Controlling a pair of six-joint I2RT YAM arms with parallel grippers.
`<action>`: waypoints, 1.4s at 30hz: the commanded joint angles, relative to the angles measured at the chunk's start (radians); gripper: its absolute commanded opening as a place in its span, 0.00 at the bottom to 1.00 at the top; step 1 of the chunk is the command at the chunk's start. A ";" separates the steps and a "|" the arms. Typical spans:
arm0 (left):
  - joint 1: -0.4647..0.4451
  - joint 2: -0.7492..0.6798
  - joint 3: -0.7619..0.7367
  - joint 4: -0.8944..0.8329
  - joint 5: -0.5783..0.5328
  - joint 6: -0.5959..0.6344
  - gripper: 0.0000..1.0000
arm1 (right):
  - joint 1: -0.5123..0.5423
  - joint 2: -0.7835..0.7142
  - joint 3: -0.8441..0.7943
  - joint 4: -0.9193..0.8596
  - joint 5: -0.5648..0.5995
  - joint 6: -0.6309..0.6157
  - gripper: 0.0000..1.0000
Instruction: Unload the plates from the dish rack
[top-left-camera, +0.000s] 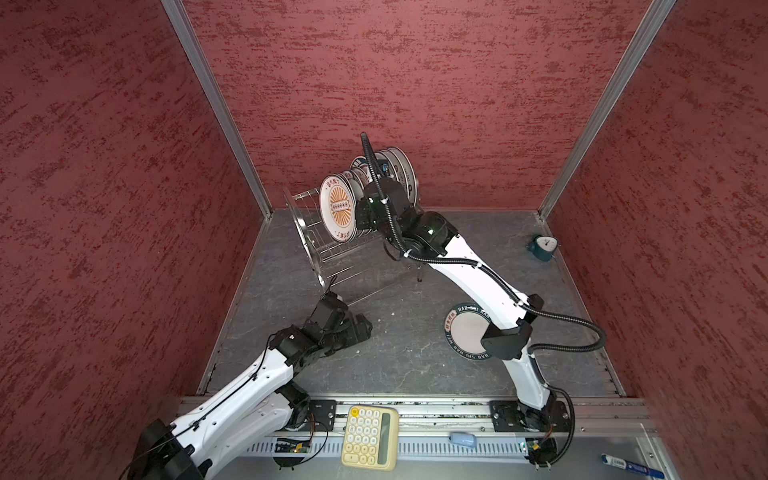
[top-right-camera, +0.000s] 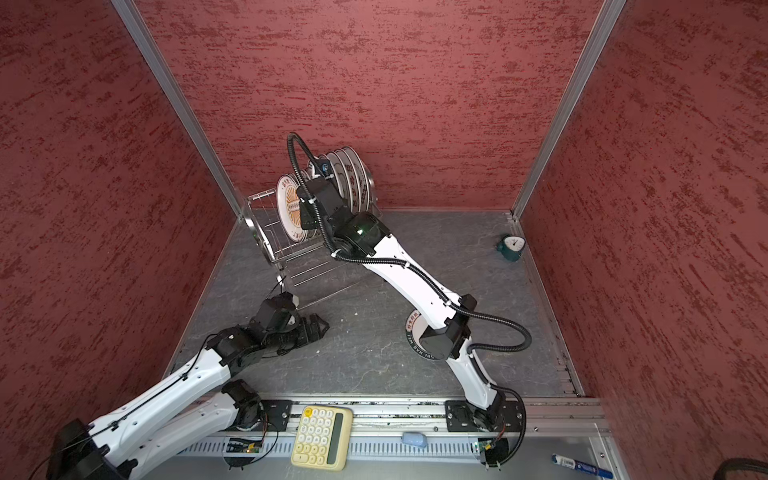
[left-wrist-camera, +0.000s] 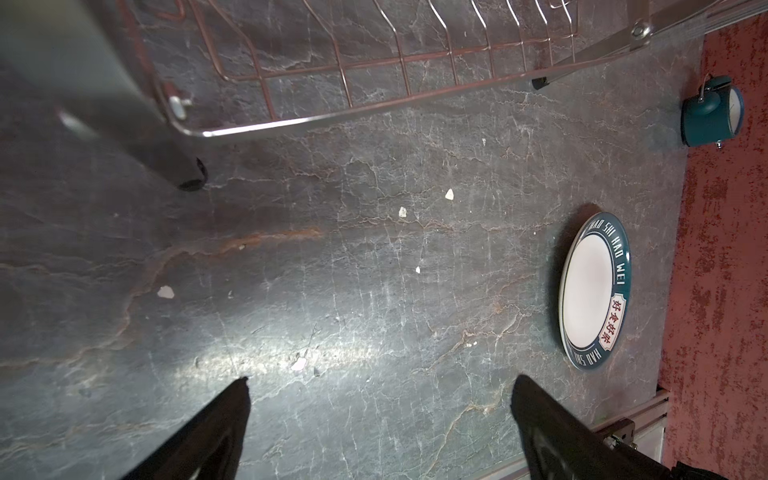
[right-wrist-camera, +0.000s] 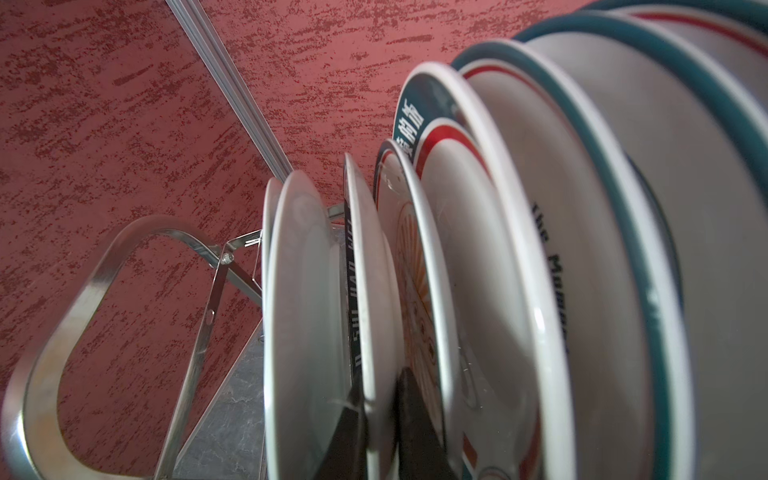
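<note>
Well, from my seat the left pincer (left-wrist-camera: 382, 379) sits at about eight o'clock on the table (top-left-camera: 395, 374). Its fingers are spread wide over bare stone with nothing between them, near the rack's front foot. Up at eleven o'clock stands the dish rack (top-left-camera: 309, 245). The plates (top-left-camera: 399, 170) stand on edge in its top shelf, with a sunburst plate (top-left-camera: 338, 208) at the nine o'clock end of the row. My right pincer (right-wrist-camera: 380, 415) reaches into that row from the five o'clock side. It pinches the rim of a dark-banded plate (right-wrist-camera: 365, 291), one finger on each face. At four o'clock a teal-rimmed plate (top-left-camera: 467, 332) lies flat on the table, partly under my right arm. A small teal alarm clock (top-left-camera: 542, 247) stands at two o'clock.
</note>
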 joint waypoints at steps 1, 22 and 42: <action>0.007 -0.022 0.040 -0.072 -0.047 0.009 0.96 | 0.005 0.030 0.028 0.004 -0.016 0.042 0.07; 0.511 -0.098 0.045 -0.207 0.045 0.078 0.82 | 0.008 0.030 0.029 -0.006 0.001 0.030 0.03; 0.669 0.230 0.041 0.159 0.176 0.157 0.75 | 0.008 0.033 0.023 0.010 -0.007 0.022 0.02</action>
